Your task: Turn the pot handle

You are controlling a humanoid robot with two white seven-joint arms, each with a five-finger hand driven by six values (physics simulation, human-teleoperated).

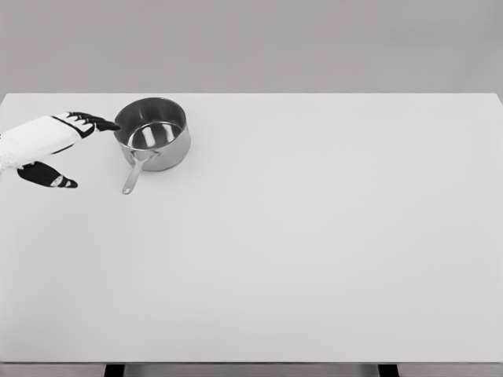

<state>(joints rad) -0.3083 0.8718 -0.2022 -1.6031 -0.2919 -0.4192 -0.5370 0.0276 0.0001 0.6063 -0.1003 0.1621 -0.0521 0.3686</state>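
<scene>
A small steel pot (153,132) stands upright on the white table (314,236) at the far left. Its straight handle (134,174) points toward the front and slightly left. My left hand (59,149) comes in from the left edge, just left of the pot. Its fingers (96,122) are stretched out, with the tips reaching the pot's left rim. The thumb (49,176) hangs apart below, left of the handle. The hand holds nothing. The right arm is out of view.
The table's far edge runs just behind the pot and its left edge lies under my left forearm. Dark table legs (114,369) show below the front edge.
</scene>
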